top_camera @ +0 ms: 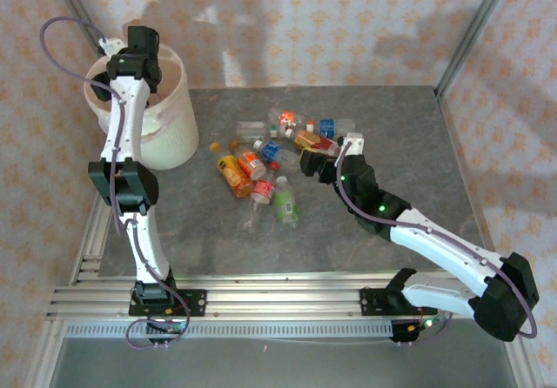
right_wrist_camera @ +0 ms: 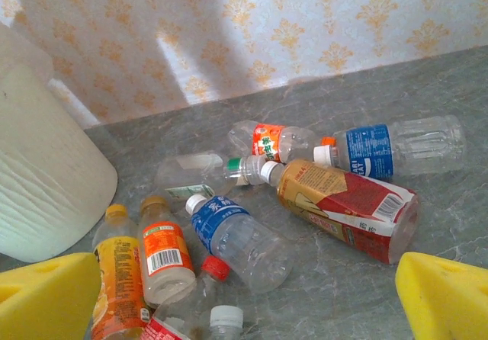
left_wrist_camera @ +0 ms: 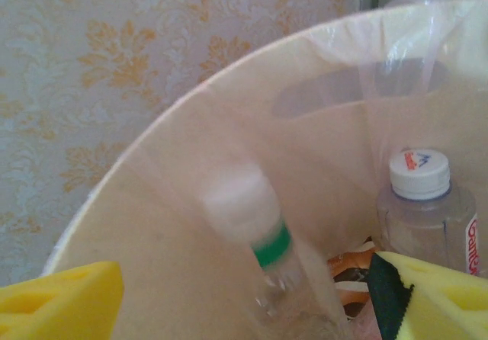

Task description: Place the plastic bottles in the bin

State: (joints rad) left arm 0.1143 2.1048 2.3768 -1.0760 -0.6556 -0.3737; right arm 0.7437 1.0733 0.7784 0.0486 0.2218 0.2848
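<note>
Several bottles lie mid-frame. Upper left, over the bin, the left gripper gapes, a blurred bottle below its spread jaws. Best hold there till it drops clear. Right gripper hangs open over them.

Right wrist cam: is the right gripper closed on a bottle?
No: the right gripper is open, its yellow fingers wide apart with nothing between them; the small clear plastic bottles lie loose on the grey table.
</note>
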